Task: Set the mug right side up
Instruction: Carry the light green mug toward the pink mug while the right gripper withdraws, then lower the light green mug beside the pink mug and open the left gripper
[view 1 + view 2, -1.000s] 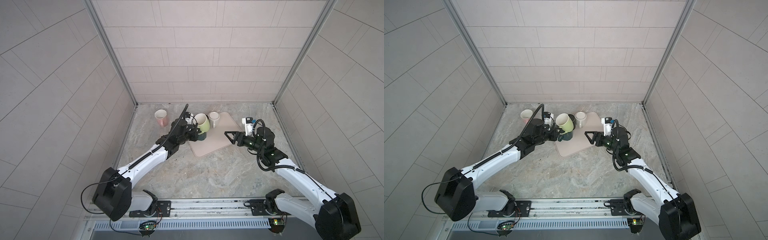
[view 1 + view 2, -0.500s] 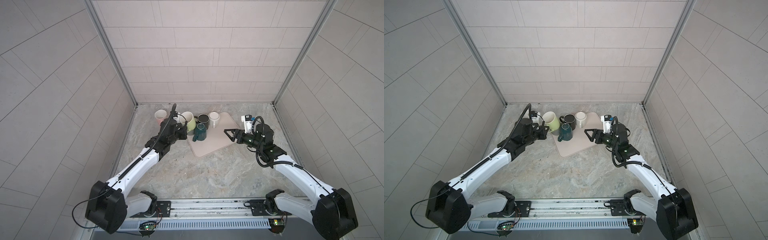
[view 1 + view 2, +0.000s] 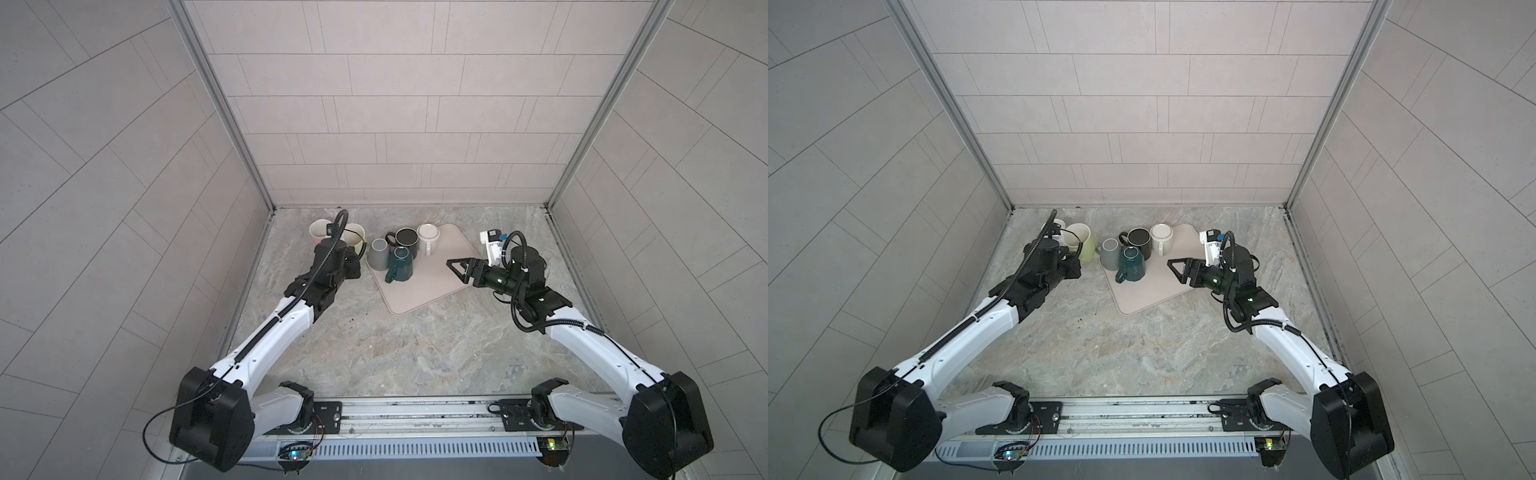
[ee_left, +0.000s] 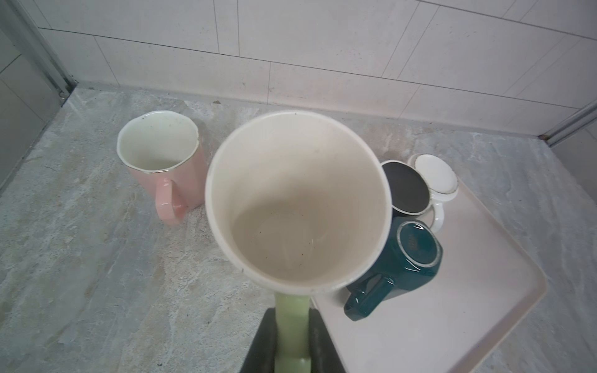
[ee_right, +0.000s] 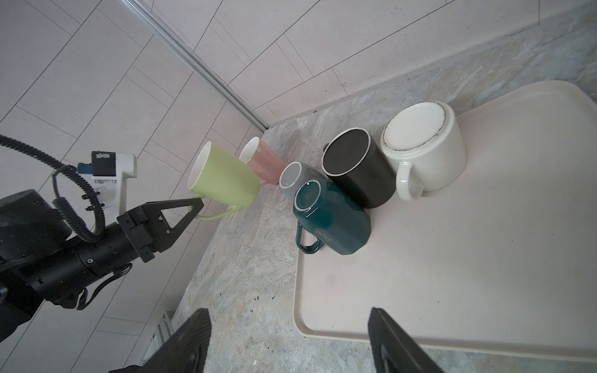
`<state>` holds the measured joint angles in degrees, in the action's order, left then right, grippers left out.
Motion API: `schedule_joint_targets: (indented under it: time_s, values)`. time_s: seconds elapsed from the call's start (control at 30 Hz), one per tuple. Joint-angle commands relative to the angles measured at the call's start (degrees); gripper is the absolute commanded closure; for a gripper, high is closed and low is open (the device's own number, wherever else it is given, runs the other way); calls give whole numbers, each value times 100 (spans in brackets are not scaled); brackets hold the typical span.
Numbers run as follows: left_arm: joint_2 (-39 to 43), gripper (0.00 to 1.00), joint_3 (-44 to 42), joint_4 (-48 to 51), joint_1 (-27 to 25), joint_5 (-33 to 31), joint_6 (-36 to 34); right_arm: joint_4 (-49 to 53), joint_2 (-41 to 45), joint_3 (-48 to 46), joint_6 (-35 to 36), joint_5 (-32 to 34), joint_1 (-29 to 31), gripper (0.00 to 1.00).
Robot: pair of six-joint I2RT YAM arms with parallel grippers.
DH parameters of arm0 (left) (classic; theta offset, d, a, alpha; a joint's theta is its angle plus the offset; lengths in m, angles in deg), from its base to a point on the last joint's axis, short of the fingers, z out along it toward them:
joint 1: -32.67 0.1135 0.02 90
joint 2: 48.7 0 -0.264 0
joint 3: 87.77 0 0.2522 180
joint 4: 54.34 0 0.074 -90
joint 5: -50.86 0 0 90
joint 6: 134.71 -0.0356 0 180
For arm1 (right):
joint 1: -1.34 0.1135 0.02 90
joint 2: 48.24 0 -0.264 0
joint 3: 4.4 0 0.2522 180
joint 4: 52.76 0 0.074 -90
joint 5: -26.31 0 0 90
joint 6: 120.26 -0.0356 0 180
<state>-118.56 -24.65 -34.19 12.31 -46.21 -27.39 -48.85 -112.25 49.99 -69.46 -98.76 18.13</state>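
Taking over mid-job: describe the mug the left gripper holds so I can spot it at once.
Look left of the beige tray at the back of the table, beside the pink mug. The green mug is held there by its handle in the left gripper. It alone is pale green, cream inside, mouth up and tilted; the four mugs by the tray are upside down.

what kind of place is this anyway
Probably a mock kitchen counter in a robot test cell: pale tiled walls enclose a grey marble-look counter, a beige tray holds upside-down mugs, and the left gripper grips a light green ceramic mug.
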Motion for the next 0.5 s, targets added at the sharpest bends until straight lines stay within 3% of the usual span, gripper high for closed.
schedule_joint_targets:
  time_s: [0.0, 0.23, 0.47]
  values:
    - [-206, 100, 194, -733, 73, -403, -239, -8, 116, 25, 10, -123, -36, 22]
    - [-974, 100, 606, -936, 100, -792, -457, 180, 143, -47, -88, 10, -26, 23]
    - [-1724, 100, 854, -1315, 313, -761, -474, 762, 59, 34, 260, 417, 117, 23]
